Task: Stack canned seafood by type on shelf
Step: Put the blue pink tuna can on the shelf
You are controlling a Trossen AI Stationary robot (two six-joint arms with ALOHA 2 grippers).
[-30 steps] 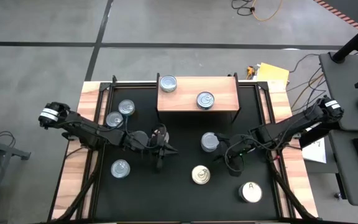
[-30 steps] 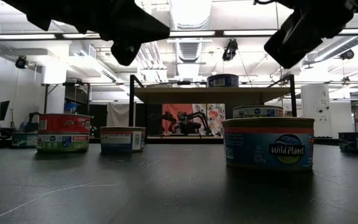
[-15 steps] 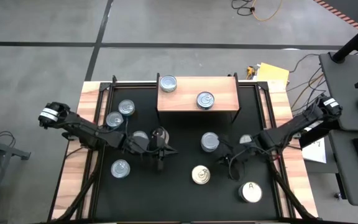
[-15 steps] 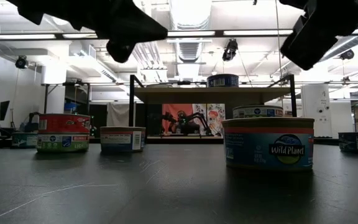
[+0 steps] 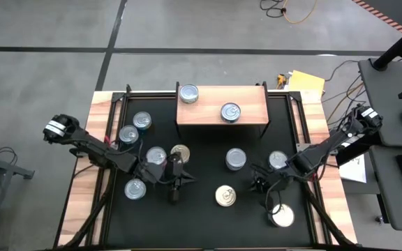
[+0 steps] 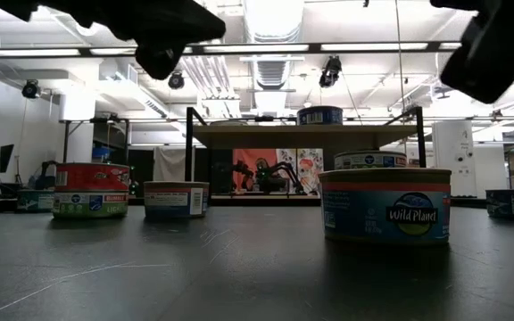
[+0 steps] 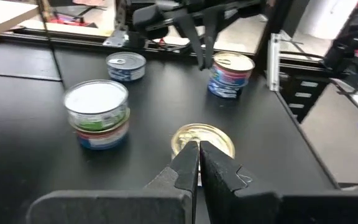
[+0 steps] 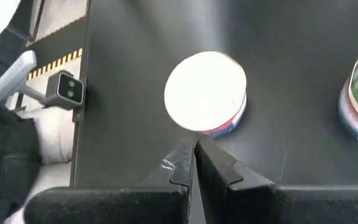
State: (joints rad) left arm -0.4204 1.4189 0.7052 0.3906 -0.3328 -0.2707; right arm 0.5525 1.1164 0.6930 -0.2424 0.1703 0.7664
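The wooden shelf (image 5: 248, 102) stands at the table's far middle with two silver-topped cans (image 5: 188, 93) (image 5: 231, 111) on its board. More cans rest on their bases on the black table: several at the left (image 5: 135, 127), one in the middle (image 5: 236, 159), a gold-topped one (image 5: 225, 196) and a white-topped one (image 5: 281, 217). My left gripper (image 5: 174, 194) hangs shut above the table, left of the gold-topped can (image 7: 202, 138). My right gripper (image 5: 265, 192) hangs shut just short of the white-topped can (image 8: 206, 91).
A silver-topped can (image 5: 278, 160) stands beside my right arm, and two cans (image 5: 156, 155) (image 5: 180, 153) stand just beyond my left gripper. One can (image 5: 135, 189) stands near the table's left front. A small camera (image 8: 67, 88) stands at the table's edge.
My left gripper has swung toward the table's near edge, uncovering a can that stood below it. My right gripper has also swung toward the near edge, toward the white-topped can, and has rolled about its own axis. Both stay shut. No can has moved.
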